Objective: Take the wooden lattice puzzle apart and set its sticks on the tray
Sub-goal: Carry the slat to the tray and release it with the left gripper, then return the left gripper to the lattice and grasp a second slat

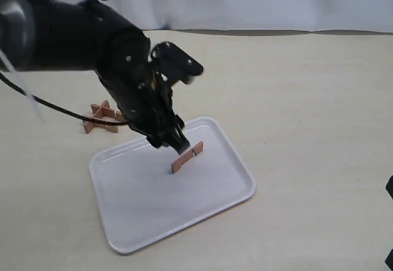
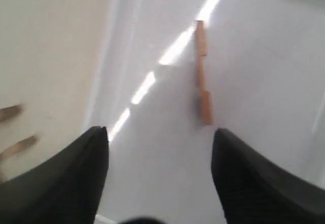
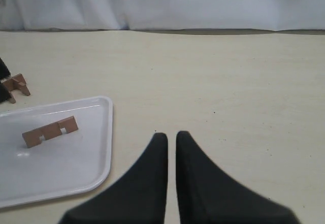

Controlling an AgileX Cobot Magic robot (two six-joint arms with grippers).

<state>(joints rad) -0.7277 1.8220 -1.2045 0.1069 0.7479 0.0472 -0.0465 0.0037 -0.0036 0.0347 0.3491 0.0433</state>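
Note:
One notched wooden stick (image 1: 187, 157) lies on the white tray (image 1: 159, 203), near its far side. My left gripper (image 1: 176, 143) hangs just above and beside the stick; the left wrist view shows this gripper (image 2: 161, 131) open and empty, the stick (image 2: 202, 71) lying free on the tray (image 2: 254, 56) ahead of it. The rest of the wooden lattice puzzle (image 1: 103, 117) sits on the table behind the tray's left corner. My right gripper (image 3: 171, 134) is shut on nothing over bare table, right of the tray (image 3: 76, 158), with the stick (image 3: 50, 131) and the puzzle (image 3: 15, 86) off to its side.
The left arm (image 1: 92, 37) reaches in from the upper left and partly hides the puzzle. A black cable (image 1: 49, 106) hangs from this arm and crosses in front of the puzzle. A white curtain (image 1: 258, 0) closes off the back.

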